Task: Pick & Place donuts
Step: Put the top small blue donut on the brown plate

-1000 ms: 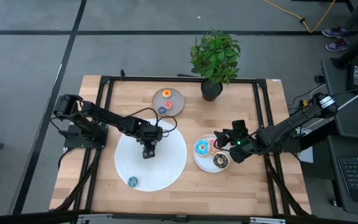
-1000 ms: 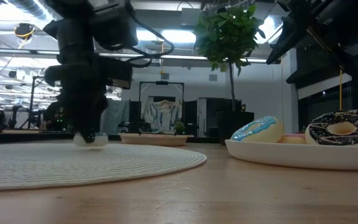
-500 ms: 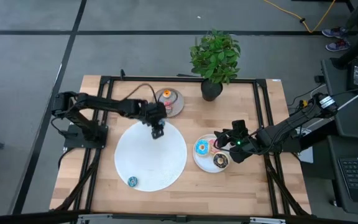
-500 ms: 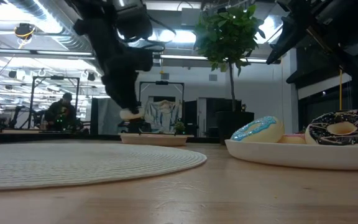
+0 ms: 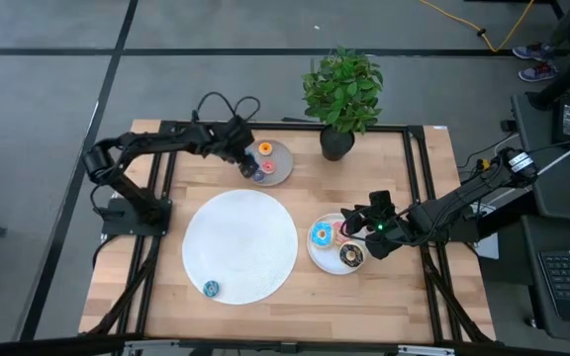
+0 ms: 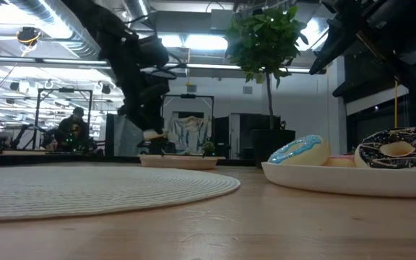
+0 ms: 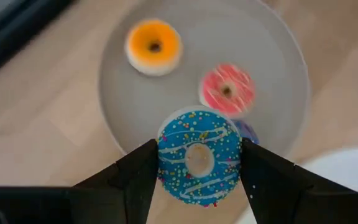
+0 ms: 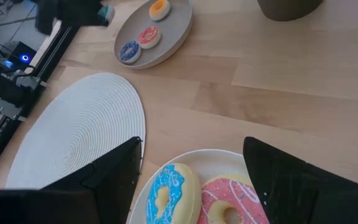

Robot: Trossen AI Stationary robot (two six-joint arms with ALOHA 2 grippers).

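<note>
My left gripper (image 5: 246, 158) hangs over the near-left rim of the grey plate (image 5: 276, 163), shut on a small blue sprinkled donut (image 7: 199, 180). On that plate lie an orange donut (image 7: 154, 46), a red-pink one (image 7: 227, 90) and a dark blue one (image 8: 129, 51). A teal donut (image 5: 211, 288) lies on the white disc (image 5: 240, 245). My right gripper (image 8: 194, 186) is open above the white plate (image 5: 315, 256), which carries the larger blue (image 5: 321, 235), pink (image 5: 342, 229) and chocolate (image 5: 351, 257) donuts. My left gripper pinches the small blue donut between its two fingers, which sit on opposite sides of its rim (image 7: 166, 163). The fingers come from above, pointing down. The donut is lifted clear above the grey plate's edge, its iced face turned toward the wrist camera.
A potted plant (image 5: 342, 94) stands at the far edge, right of the grey plate. A black frame (image 5: 166, 133) runs around the tabletop. Bare wood lies between the disc and the white plate and along the near edge.
My left gripper has risen from the middle of the white disc and travelled toward the far edge to the grey plate, carrying the small blue donut lifted clear. My right arm has kept still.
</note>
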